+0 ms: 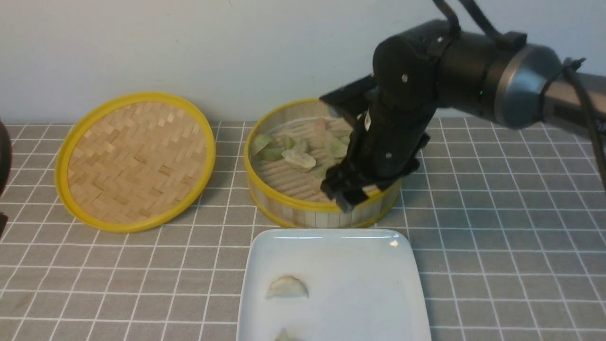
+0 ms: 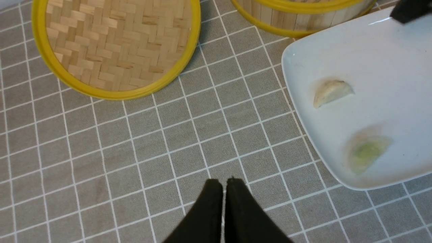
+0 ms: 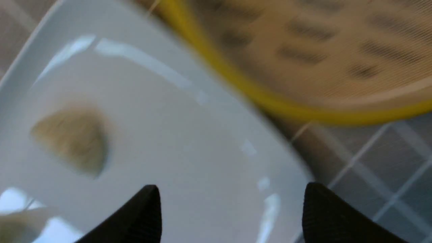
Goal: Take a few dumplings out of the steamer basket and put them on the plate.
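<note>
The steamer basket (image 1: 293, 208) stands in the middle of the table and holds several pale green and cream dumplings (image 1: 298, 158). In front of it lies the white plate (image 1: 360, 265) with two dumplings on it, one cream (image 1: 287, 287) and one greenish (image 2: 366, 152). My right gripper (image 3: 233, 190) hangs over the basket's near rim and the plate's far edge; it is open and nothing is between its fingers. Over the bare cloth to the left of the plate, my left gripper (image 2: 224, 184) is shut and empty.
The flat woven lid (image 1: 135, 161) with its yellow rim leans at the back left, beside the basket. A grey checked cloth (image 1: 497, 237) covers the table. The wall rises right behind the basket and the lid.
</note>
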Motion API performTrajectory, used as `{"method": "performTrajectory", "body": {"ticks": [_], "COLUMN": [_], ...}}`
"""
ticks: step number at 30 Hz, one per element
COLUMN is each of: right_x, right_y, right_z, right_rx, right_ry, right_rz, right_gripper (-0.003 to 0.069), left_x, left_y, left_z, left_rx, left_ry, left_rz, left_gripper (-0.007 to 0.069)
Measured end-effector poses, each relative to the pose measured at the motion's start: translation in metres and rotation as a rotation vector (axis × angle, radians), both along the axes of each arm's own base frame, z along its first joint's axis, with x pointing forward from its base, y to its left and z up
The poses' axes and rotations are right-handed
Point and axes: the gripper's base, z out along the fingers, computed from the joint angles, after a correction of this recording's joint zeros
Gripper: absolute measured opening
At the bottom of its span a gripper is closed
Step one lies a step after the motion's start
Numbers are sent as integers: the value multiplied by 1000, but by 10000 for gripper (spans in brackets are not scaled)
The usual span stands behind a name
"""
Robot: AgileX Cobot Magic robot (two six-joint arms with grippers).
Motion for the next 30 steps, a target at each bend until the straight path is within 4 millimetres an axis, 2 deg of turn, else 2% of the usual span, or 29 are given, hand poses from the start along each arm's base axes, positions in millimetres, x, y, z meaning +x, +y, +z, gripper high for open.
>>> {"method": "performTrajectory", "body": {"ticks": [1,2,3,7,14,16,19,20,22,23,27,29,30], "right_x": [15,21,39,75,113,118,127,127,130,130,132,133,133], "right_y": [-10,-14,-24,-38,-26,-24,-23,-23,-23,-23,-22,-22,-22], "right_z": [8,13,17,6,-50,-58,-82,-84,-99,-99,-102,-102,-102], "right_rx": [3,11,28,62,86,84,43,41,17,15,21,21,18], "right_ry": [-70,-99,-153,-204,-191,-192,-181,-180,-161,-160,-170,-181,-182], "right_rz": [-33,-47,-77,-76,-44,-44,-35,-34,-30,-29,-29,-27,-26], "right_gripper": [509,509,509,509,509,504,477,477,442,440,333,227,150], "left_x": [0,0,0,0,0,0,0,0,0,0,0,0,0], "left_y": [0,0,0,0,0,0,0,0,0,0,0,0,0], "left_z": [0,0,0,0,0,0,0,0,0,0,0,0,0], "left_rx": [0,0,0,0,0,0,0,0,0,0,0,0,0], "left_ry": [0,0,0,0,0,0,0,0,0,0,0,0,0], "left_rz": [0,0,0,0,0,0,0,0,1,1,1,1,1], "left_gripper": [-5,-5,-5,-5,-5,-5,-5,-5,-5,-5,-5,-5,-5]}}
